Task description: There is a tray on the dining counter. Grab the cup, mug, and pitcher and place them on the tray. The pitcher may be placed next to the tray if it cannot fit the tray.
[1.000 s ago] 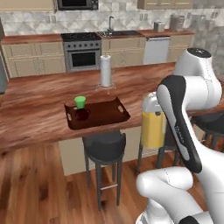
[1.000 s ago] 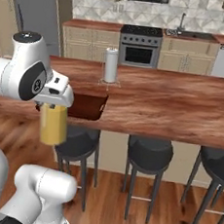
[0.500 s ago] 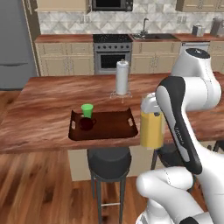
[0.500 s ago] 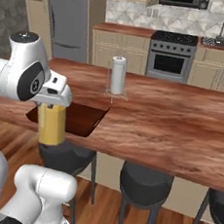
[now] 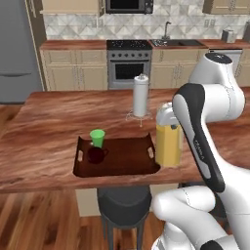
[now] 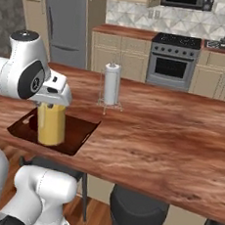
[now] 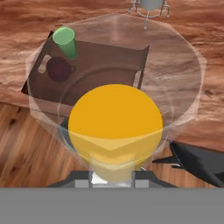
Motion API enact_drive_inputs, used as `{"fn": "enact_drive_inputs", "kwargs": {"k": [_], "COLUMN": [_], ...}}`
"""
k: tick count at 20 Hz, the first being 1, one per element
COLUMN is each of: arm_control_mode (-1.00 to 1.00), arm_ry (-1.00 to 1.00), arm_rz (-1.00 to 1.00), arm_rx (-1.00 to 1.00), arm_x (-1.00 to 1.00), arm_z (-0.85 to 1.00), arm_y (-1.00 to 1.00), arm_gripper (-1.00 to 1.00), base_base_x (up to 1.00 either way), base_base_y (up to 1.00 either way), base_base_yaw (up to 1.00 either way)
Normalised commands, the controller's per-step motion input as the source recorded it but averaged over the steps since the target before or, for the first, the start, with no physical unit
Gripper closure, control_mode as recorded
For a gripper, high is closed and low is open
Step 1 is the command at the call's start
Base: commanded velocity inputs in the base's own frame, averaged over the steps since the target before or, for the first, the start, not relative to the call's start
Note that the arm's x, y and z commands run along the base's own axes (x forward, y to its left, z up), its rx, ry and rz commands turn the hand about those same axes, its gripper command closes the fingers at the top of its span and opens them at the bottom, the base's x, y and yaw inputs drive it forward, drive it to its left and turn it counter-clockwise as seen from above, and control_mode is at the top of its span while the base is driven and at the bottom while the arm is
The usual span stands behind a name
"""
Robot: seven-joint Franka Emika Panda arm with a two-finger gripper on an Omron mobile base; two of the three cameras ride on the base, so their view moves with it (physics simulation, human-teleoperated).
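- Pitcher (image 5: 168, 141), a tall clear glass cylinder filled with orange-yellow liquid, is hanging upright in the gripper (image 6: 53, 97), whose jaws are clamping it at the top.
- From the left base view it is showing just beside the tray's (image 5: 137, 164) right short end, near the dining counter's (image 5: 49, 127) front edge; whether its base is touching anything I cannot tell.
- From the right base view the pitcher (image 6: 51, 124) is appearing in front of the tray (image 6: 77, 135), covering part of it.
- In the hand view the pitcher (image 7: 115, 124) is sitting right under the camera, with the tray (image 7: 109, 65) visible through the glass.
- The dark brown tray is lying near the front edge of the dining counter, its long side running along that edge.
- The green cup (image 5: 97, 138) is standing upright in the tray's back left corner.
- The dark maroon mug (image 5: 95, 156) is sitting just in front of the cup, at the tray's left end, close to the handle cut-out.
- A paper towel roll on a wire holder (image 5: 140, 96) is standing farther back on the counter, well apart from the tray.
- A dark round stool (image 5: 125, 199) is standing below the counter's front edge, under the tray.
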Motion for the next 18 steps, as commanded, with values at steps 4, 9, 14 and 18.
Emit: {"fn": "enact_drive_inputs", "kwargs": {"k": [4, 9, 14, 18], "arm_control_mode": [1.00, 1.00, 1.00, 1.00], "arm_ry": [0.00, 0.00, 0.00, 0.00], "arm_rz": [0.00, 0.00, 0.00, 0.00], "arm_rx": [0.00, 0.00, 0.00, 0.00], "arm_x": [0.00, 0.00, 0.00, 0.00], "arm_z": [0.00, 0.00, 0.00, 0.00], "arm_y": [0.00, 0.00, 0.00, 0.00], "arm_gripper": [1.00, 1.00, 1.00, 1.00], "base_base_x": [0.28, 0.29, 0.36, 0.38], "base_base_y": [0.36, 0.57, 0.32, -0.02], "base_base_yaw": [-0.05, -0.11, -0.16, -0.16]}}
